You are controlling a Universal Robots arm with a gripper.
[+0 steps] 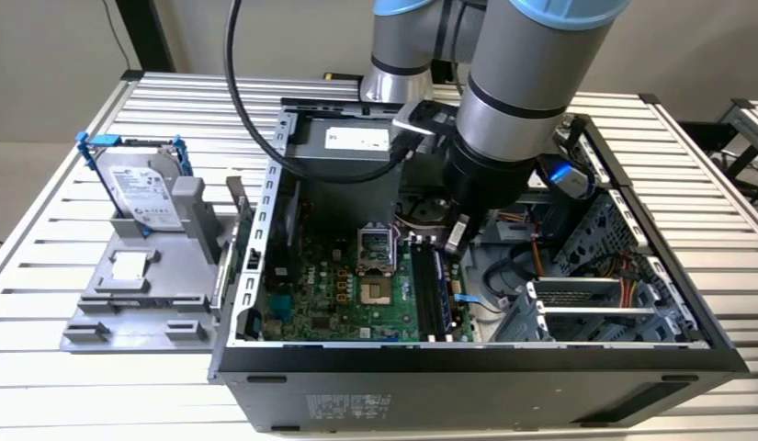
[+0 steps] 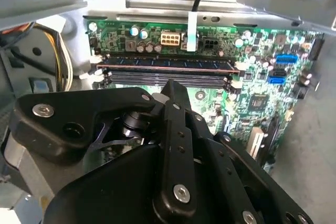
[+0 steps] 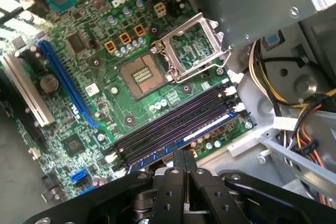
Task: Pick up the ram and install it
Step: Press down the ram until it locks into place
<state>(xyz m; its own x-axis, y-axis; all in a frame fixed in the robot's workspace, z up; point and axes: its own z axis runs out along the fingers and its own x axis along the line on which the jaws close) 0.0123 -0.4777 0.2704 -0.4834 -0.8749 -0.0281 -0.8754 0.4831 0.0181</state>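
The ram (image 3: 207, 128) is a long blue stick lying in the outermost of the black memory slots (image 3: 173, 121) on the green motherboard (image 3: 105, 98). In the second wrist view the ram (image 2: 168, 63) shows its edge along the slot row. In the exterior view the ram (image 1: 444, 289) lies inside the open computer case (image 1: 477, 367). My gripper (image 3: 184, 156) is shut, its thin black fingers pressed together, with the tips right beside the ram's long edge near its middle. The gripper (image 1: 456, 243) hangs over the slots from above, and its black linkage (image 2: 175, 88) hides the board below the slots.
A silver hard drive in a blue frame (image 1: 143, 188) stands on a grey fixture (image 1: 133, 285) at the exterior view's left. The CPU socket (image 3: 140, 74), yellow and black cables (image 3: 283, 87), a metal drive cage (image 1: 599, 303) and the power supply (image 1: 348, 152) crowd the case.
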